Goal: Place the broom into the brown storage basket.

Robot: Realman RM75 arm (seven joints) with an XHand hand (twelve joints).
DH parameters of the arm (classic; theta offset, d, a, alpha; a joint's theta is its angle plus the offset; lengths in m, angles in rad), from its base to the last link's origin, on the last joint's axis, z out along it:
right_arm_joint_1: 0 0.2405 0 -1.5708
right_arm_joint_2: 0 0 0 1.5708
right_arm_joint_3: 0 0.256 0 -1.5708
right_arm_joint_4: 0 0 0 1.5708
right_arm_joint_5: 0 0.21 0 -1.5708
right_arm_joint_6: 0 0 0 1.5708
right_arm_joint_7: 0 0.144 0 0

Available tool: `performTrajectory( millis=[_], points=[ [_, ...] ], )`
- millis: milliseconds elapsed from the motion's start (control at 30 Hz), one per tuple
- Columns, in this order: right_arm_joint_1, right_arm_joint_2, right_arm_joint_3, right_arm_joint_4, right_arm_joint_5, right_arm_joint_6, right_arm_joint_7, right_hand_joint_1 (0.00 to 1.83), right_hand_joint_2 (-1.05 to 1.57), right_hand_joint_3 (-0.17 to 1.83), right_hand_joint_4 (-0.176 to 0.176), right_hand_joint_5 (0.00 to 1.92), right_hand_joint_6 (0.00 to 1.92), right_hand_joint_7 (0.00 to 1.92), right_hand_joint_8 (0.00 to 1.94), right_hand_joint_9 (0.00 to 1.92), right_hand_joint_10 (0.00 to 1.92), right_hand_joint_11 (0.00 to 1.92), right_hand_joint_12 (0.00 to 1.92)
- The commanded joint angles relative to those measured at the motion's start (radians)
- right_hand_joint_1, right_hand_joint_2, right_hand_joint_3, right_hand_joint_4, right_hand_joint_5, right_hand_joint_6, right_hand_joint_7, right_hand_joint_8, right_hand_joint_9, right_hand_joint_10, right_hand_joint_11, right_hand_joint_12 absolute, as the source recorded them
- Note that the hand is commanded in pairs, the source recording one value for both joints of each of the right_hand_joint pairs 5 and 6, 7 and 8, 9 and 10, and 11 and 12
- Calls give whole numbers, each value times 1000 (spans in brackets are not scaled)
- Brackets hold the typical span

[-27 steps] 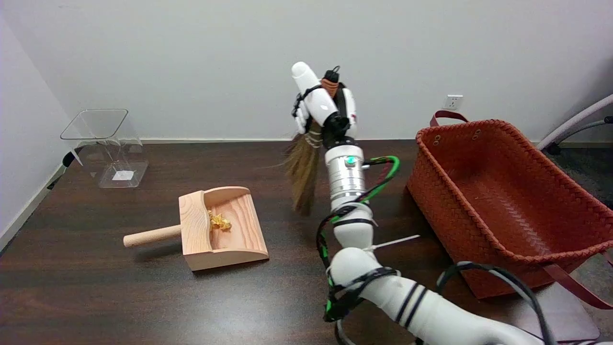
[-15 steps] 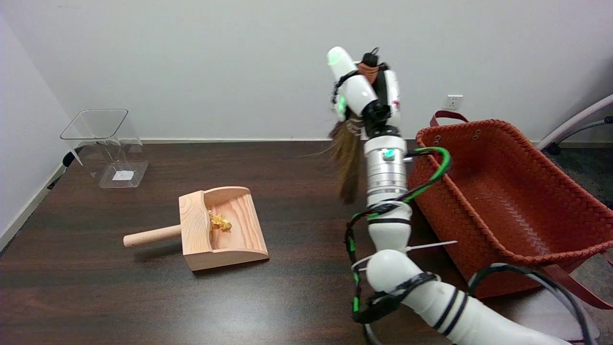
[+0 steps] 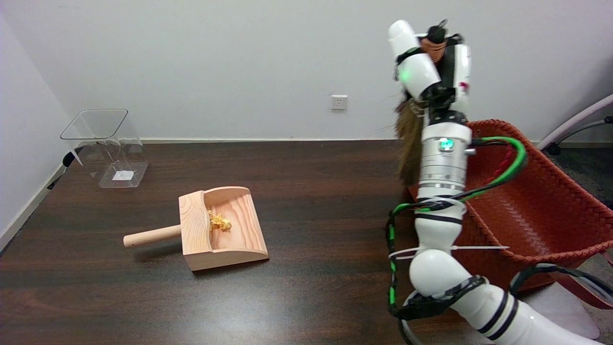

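Right hand [image 3: 433, 67] fingers grip broom [image 3: 411, 143] aloft at brown basket [image 3: 550, 201] left rim, upper right; drop-in remains.

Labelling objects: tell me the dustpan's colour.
Pale natural wood, dustpan, clearest in the head view.

My white-and-black hand [image 3: 433, 67] showed a green glow on one finger, and green and black cables ran along my white arm. The small straw broom [image 3: 411, 139] had tan-brown bristles and a rust-orange wrapped top. The woven storage basket [image 3: 550, 191] was reddish brown with a plaited pattern. The pale wooden dustpan [image 3: 218, 227], streaked with grain, held yellow scraps [image 3: 219, 221] on the dark brown wood-grain counter [image 3: 306, 258].
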Motion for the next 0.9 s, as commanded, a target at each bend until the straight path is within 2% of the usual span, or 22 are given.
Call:
performTrajectory(
  millis=[33,367,533,900],
  points=[
    [-105,136,160,103,-45,76,-94,802,1571,183,0,1920,1920,1920,1920,1920,1920,1920,1920],
    [-120,218,241,99,26,65,-92,799,1571,216,0,1920,1920,1920,1920,1920,1920,1920,1920],
    [-144,277,256,69,110,64,-72,798,1571,228,0,1920,1920,1920,1920,1920,1920,1920,1920],
    [-172,331,281,-168,178,33,199,786,1571,262,0,1920,1920,1920,1920,1920,1920,1920,1920]
  ],
)
